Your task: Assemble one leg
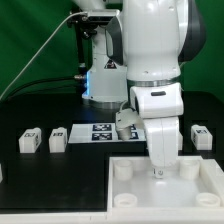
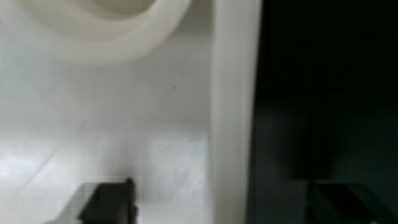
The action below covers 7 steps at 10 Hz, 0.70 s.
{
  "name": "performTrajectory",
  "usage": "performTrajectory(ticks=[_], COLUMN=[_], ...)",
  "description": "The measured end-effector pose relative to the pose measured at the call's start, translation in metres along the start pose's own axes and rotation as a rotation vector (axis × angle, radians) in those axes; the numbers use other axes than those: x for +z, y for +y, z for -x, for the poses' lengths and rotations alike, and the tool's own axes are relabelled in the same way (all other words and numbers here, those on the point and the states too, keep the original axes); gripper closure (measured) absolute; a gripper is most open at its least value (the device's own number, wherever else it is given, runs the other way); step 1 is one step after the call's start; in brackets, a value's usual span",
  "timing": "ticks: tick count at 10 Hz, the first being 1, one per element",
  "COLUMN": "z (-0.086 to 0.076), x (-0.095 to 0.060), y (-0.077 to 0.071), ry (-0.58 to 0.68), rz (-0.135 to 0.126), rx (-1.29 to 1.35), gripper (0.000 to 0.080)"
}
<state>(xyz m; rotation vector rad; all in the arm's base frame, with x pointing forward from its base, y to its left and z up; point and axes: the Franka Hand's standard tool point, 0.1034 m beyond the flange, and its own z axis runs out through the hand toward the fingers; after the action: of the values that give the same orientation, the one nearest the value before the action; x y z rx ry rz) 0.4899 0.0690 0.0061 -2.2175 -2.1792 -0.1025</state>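
The large white panel (image 1: pixel 175 197) with round corner sockets lies at the front of the black table. My gripper (image 1: pixel 157 174) points straight down at the panel's far edge, between two far sockets. In the wrist view the gripper (image 2: pixel 222 203) is open and empty. One dark fingertip (image 2: pixel 107 200) is over the panel (image 2: pixel 107 120) and the other is over the black table, with the panel's edge between them. A round socket (image 2: pixel 125 20) shows nearby. Small white legs with tags lie on the table: two at the exterior view's left (image 1: pixel 29 140) (image 1: pixel 58 138) and one at its right (image 1: pixel 201 136).
The marker board (image 1: pixel 103 131) lies flat behind the panel, partly hidden by my arm. Another small tagged white block (image 1: pixel 127 120) sits by the arm beyond the marker board. A white piece (image 1: pixel 3 172) shows at the exterior view's left edge.
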Motion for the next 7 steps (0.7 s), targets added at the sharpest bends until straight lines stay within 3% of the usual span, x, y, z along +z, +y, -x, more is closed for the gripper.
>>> performTrajectory(ticks=[1,2,3,7], z=[0.0001,0.0002,0.0003,0.0008], x=[0.0000,0.0000,0.0000,0.0001], y=[0.0000,0.0000,0.0000,0.0000], ry=[0.000,0.000,0.000,0.000], rz=[0.000,0.000,0.000,0.000], rx=[0.000,0.000,0.001,0.002], gripper=[0.0226,0.0226,0.0166,0.0151])
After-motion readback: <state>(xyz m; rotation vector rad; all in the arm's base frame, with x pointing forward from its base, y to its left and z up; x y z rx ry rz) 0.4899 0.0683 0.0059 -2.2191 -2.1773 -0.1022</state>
